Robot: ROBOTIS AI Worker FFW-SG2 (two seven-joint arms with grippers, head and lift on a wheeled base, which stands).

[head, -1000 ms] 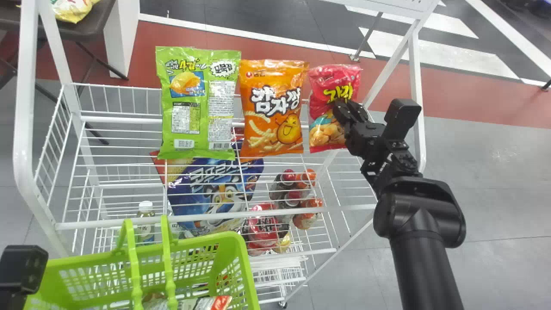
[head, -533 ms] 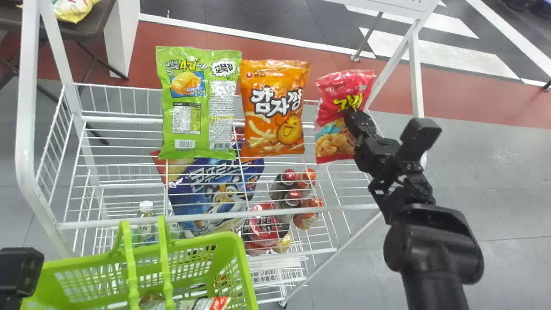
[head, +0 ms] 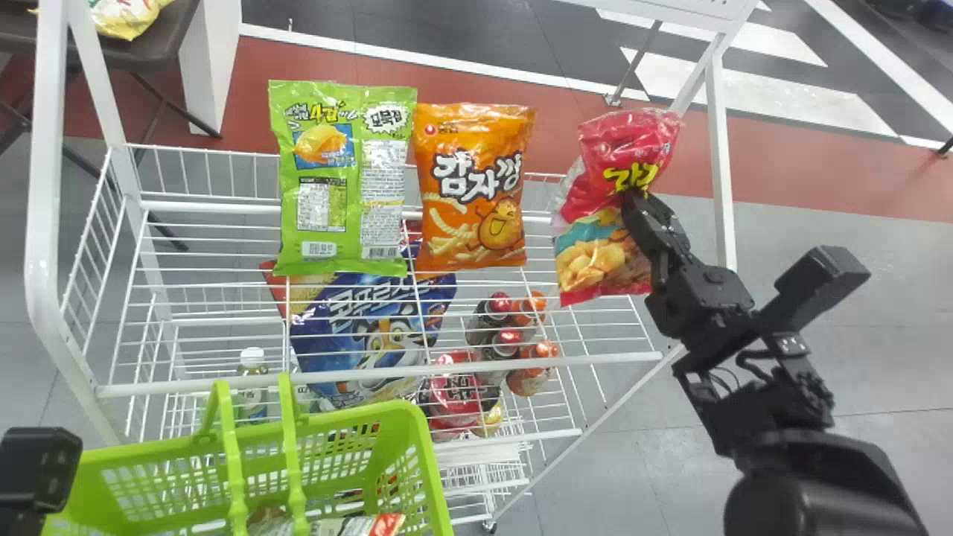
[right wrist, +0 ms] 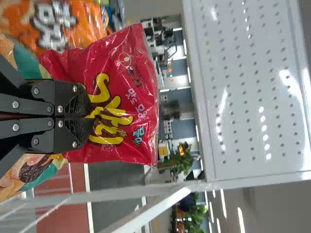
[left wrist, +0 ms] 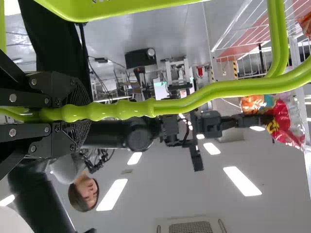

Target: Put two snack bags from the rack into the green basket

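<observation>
The largest item on view is the white wire-and-tube rack. Below its front edge at the left is the green perforated plastic basket, with a partly visible red-and-white package inside. The black jointed right arm comes in from the bottom edge, at the right of the rack. On a lower level of the rack is a large blue bag with a tiger picture, seen through the wires

On the upper level, a green plastic snack bag is at the left, with an orange plastic snack bag just beside it, both printed faces toward the camera. The red snack bag with a picture of snack pieces is at the right end of the rack, apart from the orange one, top tilted rightward, and well apart from the basket; whether it touches the shelf cannot be told

The right end effector is clamped on the red bag, its two flat pads pressed together with the film between them. The left end effector, at the lower left, is closed around a ribbed green handle of the basket. Small bottles with red and orange caps are grouped on the lower level, right of the blue bag
</observation>
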